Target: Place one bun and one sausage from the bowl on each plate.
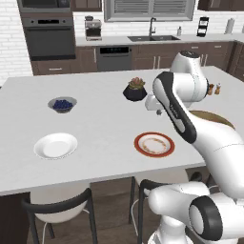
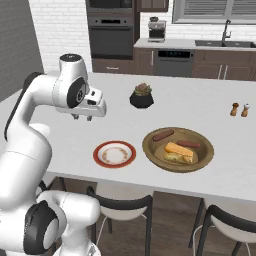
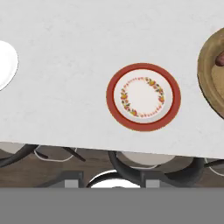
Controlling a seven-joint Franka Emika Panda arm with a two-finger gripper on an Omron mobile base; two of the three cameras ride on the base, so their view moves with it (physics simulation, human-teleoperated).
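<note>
The wooden bowl [image 2: 205, 146] stands at the counter's front right and holds a bun [image 2: 178, 149] and two sausages [image 2: 163, 135]. To its left is the red-rimmed plate [image 2: 114, 154], bare. The white plate [image 1: 55, 145] lies farther left, also bare. My gripper [image 2: 82, 118] hangs above the counter, up and to the left of the red-rimmed plate. It is open with nothing between its fingers. In the hand view the red-rimmed plate [image 3: 143, 97] is near the middle, the bowl's rim [image 3: 208, 74] at the right edge and the white plate [image 3: 6, 65] at the left edge.
A black plant pot [image 2: 142, 97] stands at mid-counter behind the plates. A small grey berry bowl [image 1: 62, 104] is at the back left. Salt and pepper shakers [image 2: 239, 109] stand at the far right. Dark-framed chairs [image 2: 120, 205] tuck under the counter's front edge.
</note>
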